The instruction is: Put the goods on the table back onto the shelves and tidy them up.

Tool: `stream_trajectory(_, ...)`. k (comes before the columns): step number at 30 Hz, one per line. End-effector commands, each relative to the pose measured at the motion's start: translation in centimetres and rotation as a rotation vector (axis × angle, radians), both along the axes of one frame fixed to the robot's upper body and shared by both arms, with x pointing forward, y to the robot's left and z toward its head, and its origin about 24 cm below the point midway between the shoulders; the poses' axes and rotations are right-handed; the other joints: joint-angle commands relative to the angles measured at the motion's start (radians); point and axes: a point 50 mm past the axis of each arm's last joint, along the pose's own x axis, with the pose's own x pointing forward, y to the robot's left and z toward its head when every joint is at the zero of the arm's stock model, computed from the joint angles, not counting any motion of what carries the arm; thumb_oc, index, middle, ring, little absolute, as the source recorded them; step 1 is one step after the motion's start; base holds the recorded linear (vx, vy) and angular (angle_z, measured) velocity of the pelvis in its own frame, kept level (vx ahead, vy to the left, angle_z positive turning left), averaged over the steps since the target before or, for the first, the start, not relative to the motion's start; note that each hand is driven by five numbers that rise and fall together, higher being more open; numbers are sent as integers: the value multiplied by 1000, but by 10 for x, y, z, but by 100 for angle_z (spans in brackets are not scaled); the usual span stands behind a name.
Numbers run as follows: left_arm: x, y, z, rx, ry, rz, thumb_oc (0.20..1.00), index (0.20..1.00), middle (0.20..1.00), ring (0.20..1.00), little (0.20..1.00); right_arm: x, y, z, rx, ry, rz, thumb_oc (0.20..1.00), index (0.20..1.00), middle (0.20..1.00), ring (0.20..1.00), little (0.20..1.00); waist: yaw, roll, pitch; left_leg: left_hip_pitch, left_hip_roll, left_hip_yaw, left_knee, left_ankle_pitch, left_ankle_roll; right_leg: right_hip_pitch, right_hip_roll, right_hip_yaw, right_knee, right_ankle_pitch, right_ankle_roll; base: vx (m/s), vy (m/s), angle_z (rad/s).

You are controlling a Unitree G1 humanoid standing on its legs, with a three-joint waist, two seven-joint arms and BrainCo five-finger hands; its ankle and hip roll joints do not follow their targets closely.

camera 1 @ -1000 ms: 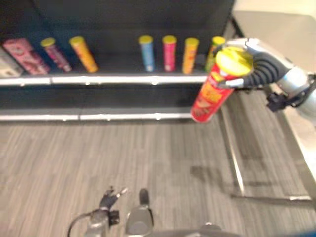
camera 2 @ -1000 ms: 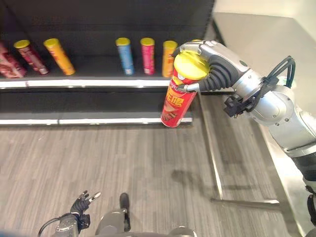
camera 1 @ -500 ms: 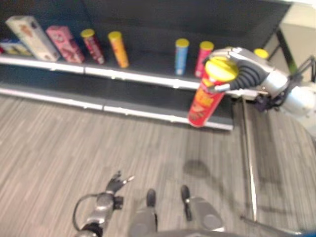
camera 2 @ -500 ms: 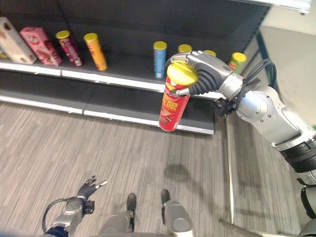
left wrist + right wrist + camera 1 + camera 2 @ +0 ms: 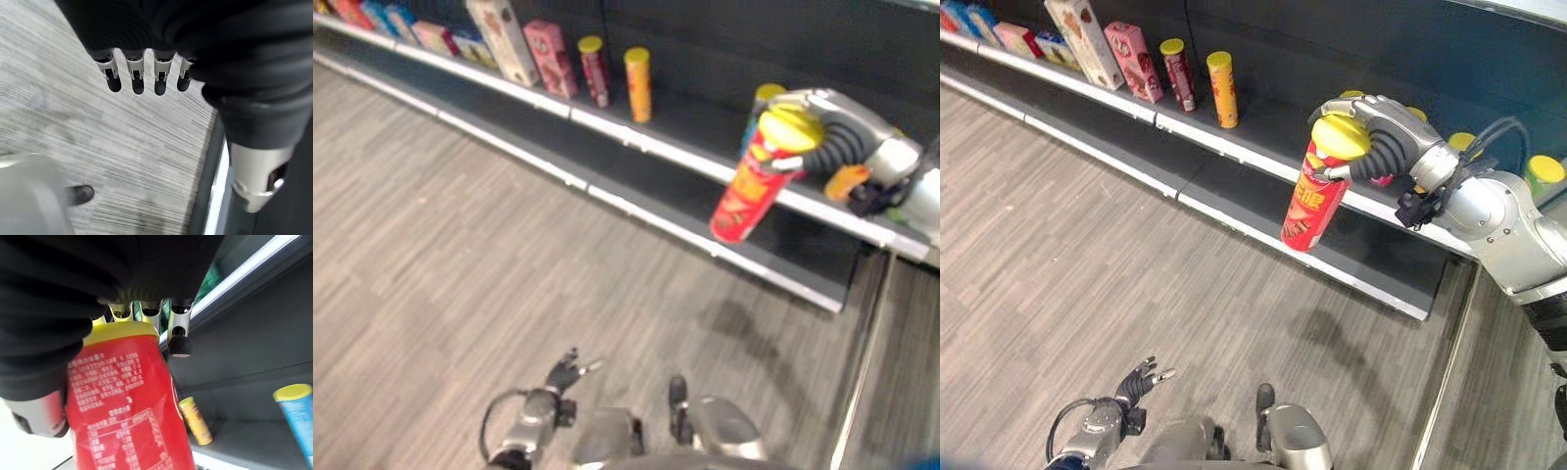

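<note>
Since half a second ago the camera has swung leftward, bringing more of the long dark shelf [image 5: 1234,137] and its boxes into sight, while the right hand [image 5: 1386,137] keeps its grip on the red can [image 5: 1315,201] with the yellow lid. Its fingers [image 5: 178,328] are curled over the can's lidded top (the thumb side is hidden behind the dark cover in the right wrist view), and the can hangs tilted in the air in front of the shelf edge, above the lower ledge, touching no shelf. On the shelf to the robot's left stand a dark red can [image 5: 1176,73] and an orange can [image 5: 1223,89] side by side, then a pink box [image 5: 1132,61] and a taller pale box [image 5: 1082,41]. Behind the right arm a green can [image 5: 1545,174] stands on the shelf. Down low, over the grey striped floor [image 5: 1058,245], the left hand [image 5: 1139,381] hangs with its fingers loosely spread, holding nothing.
</note>
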Motion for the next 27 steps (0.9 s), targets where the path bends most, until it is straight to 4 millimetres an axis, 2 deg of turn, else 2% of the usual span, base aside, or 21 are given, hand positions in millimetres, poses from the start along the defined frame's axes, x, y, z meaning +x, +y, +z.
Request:
stream_trajectory(1,7,6,11,21,-79,-14,1000,1000,1000,1000,1000,-3,-3,20,52,-96,-6,200,200,200,200,200,34,-40,-52,20,129,56,-127,-1,89,32,-85,137,-73,-72,185,386,111,-40)
stream_trajectory(2,7,10,12,33,-85,-11,1000,1000,1000,1000,1000,-3,-2,21,48,-96,-1,200,200,200,200,200,46,-41,-52,0,161,60,-248,-31,89,42,-103,152,-82,-80,203,258,159,-45)
stream_trajectory(4,2,14,13,33,-85,0,1000,1000,1000,1000,1000,-3,0,21,61,-91,13,200,200,200,200,200,64,-22,-64,-28,215,49,-530,-14,68,69,-129,175,-91,-106,227,423,308,-55)
stream_trajectory(6,-3,16,12,32,-84,13,1000,1000,1000,1000,1000,-1,-4,19,79,-89,-2,200,200,200,200,200,84,-2,-89,-57,245,-11,-748,80,30,112,-156,216,-111,-114,251,522,381,-44)
stream_trajectory(7,-3,16,12,40,-86,12,1000,1000,1000,1000,1000,-1,-8,17,88,-93,-16,200,200,200,200,200,91,8,-95,-79,258,-53,-812,137,3,134,-169,236,-114,-124,266,571,386,-57)
stream_trajectory(8,-5,16,11,42,-84,11,1000,1000,1000,1000,1000,-1,-10,16,97,-92,-22,200,200,200,200,200,96,12,-100,-99,260,-76,-846,153,-14,153,-193,244,-119,-126,280,619,437,-77)
stream_trajectory(9,-5,16,11,48,-82,2,1000,1000,1000,1000,1000,-1,-14,14,99,-93,-42,200,200,200,200,200,98,17,-107,-121,263,-91,-864,161,-27,181,-222,256,-123,-130,297,835,682,-78)
stream_trajectory(10,-12,16,8,53,-65,-14,1000,1000,1000,1000,1000,0,-15,5,100,-71,-50,200,200,200,200,200,96,34,-125,-126,275,-103,-855,141,-31,212,-275,288,-120,-133,325,805,719,-83)
stream_trajectory(11,-14,14,8,47,-62,-15,1000,1000,1000,1000,1000,0,-13,1,100,-67,-48,200,200,200,200,200,105,41,-129,-121,275,-98,-826,132,-29,216,-304,298,-113,-123,336,752,736,-85)
stream_trajectory(13,-10,17,9,68,-67,-21,1000,1000,1000,1000,1000,2,-14,-7,134,-61,-66,200,200,200,200,200,107,32,-130,-128,240,-64,-741,75,-22,213,-396,301,-98,-41,367,484,508,-99)
stream_trajectory(15,-8,25,12,87,-72,-12,1000,1000,1000,1000,1000,5,-11,-16,182,-48,-69,200,200,200,200,200,99,15,-126,-117,199,-22,-683,18,8,149,-454,343,-34,127,356,339,374,-89)
stream_trajectory(16,-9,25,12,88,-72,-12,1000,1000,1000,1000,1000,5,-11,-16,183,-48,-69,200,200,200,200,200,104,12,-127,-118,199,-16,-679,15,10,145,-457,350,-34,128,357,323,395,-103)
stream_trajectory(17,-9,34,16,120,-76,-9,1000,1000,1000,1000,1000,7,-5,-18,224,-60,-58,200,200,200,200,200,103,0,-119,-92,183,36,-659,-27,44,83,-472,353,7,203,326,273,326,-109)
stream_trajectory(18,-9,40,18,146,-78,-8,1000,1000,1000,1000,1000,7,-4,-19,245,-67,-54,200,200,200,200,200,107,-7,-119,-86,179,66,-648,-44,61,71,-471,343,10,230,324,345,395,-108)
stream_trajectory(19,-9,44,19,154,-77,-10,1000,1000,1000,1000,1000,7,-4,-19,251,-72,-56,200,200,200,200,200,103,-13,-117,-73,175,85,-651,-53,74,52,-445,338,15,228,315,207,226,-81)
stream_trajectory(21,-11,52,21,181,-69,0,1000,1000,1000,1000,1000,8,-2,-16,261,-81,-46,200,200,200,200,200,99,-24,-121,-36,166,120,-680,-78,100,12,-368,320,10,162,321,216,246,-70)
stream_trajectory(23,-10,54,20,185,-64,23,1000,1000,1000,1000,1000,10,4,-12,277,-93,-17,200,200,200,200,200,90,-23,-119,6,148,148,-716,-95,127,-75,-232,264,5,52,319,212,256,-43)
stream_trajectory(24,-10,53,19,178,-56,29,1000,1000,1000,1000,1000,10,5,-12,284,-87,-7,200,200,200,200,200,83,-22,-109,28,132,150,-727,-103,137,-111,-164,239,6,25,316,248,252,-57)
stream_trajectory(25,-8,52,17,169,-49,43,1000,1000,1000,1000,1000,12,7,-13,288,-79,0,200,200,200,200,200,71,-28,-93,61,107,149,-734,-117,149,-161,-91,218,4,23,308,280,231,-57)
stream_trajectory(26,-5,50,17,163,-49,49,1000,1000,1000,1000,1000,13,6,-14,292,-72,-8,200,200,200,200,200,64,-37,-84,82,77,144,-740,-126,159,-199,-46,197,-10,35,307,221,160,-18)
stream_trajectory(27,-4,50,17,162,-50,49,1000,1000,1000,1000,1000,13,6,-14,291,-72,-8,200,200,200,200,200,62,-33,-79,87,80,141,-738,-131,159,-193,-45,194,-7,29,307,329,150,8)
